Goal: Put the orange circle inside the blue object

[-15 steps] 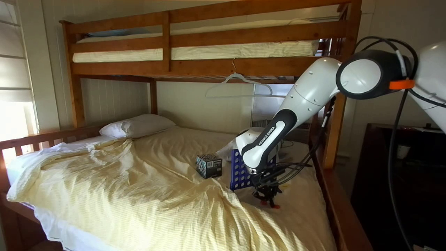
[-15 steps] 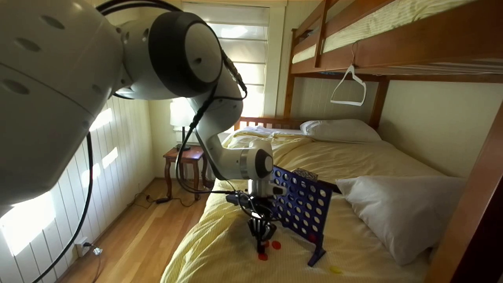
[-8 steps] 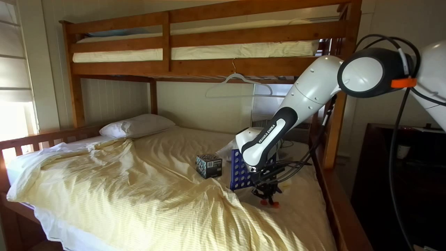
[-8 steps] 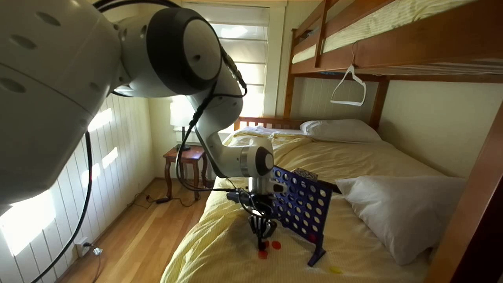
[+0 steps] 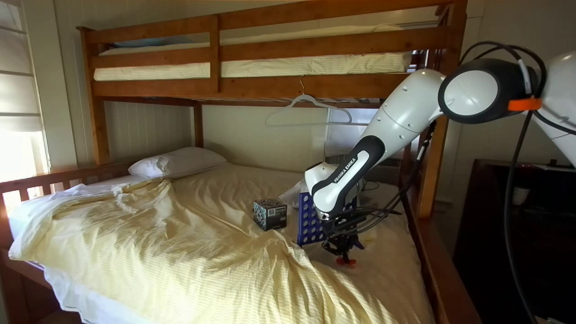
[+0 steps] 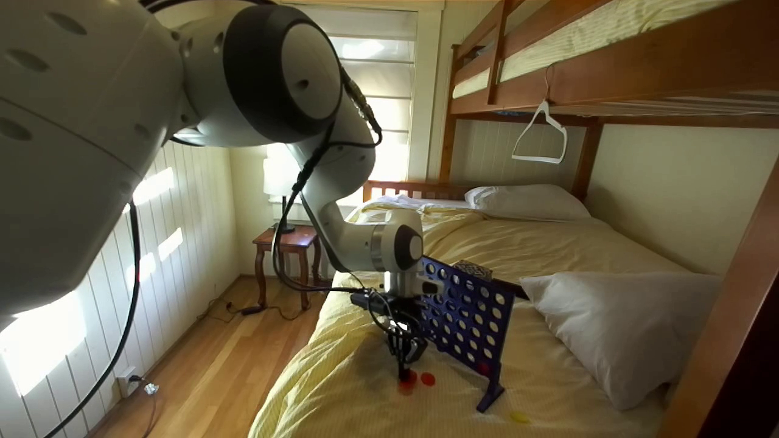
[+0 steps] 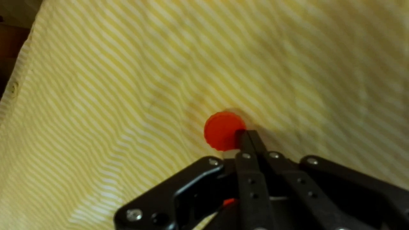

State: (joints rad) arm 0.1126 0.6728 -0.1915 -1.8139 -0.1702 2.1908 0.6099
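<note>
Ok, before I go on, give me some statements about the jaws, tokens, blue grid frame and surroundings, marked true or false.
1. The jaws are wide open. False: the wrist view shows them shut.
2. An orange-red token shows at the tips of the jaws in the wrist view. True.
3. A yellow token lies near the blue Connect Four-style grid frame. True.
4. That frame lies flat. False: it stands up.
5. No box is in sight. False: a patterned box sits on the lower bunk.
6. A white hanger hangs from the upper bunk's rail. True.
</note>
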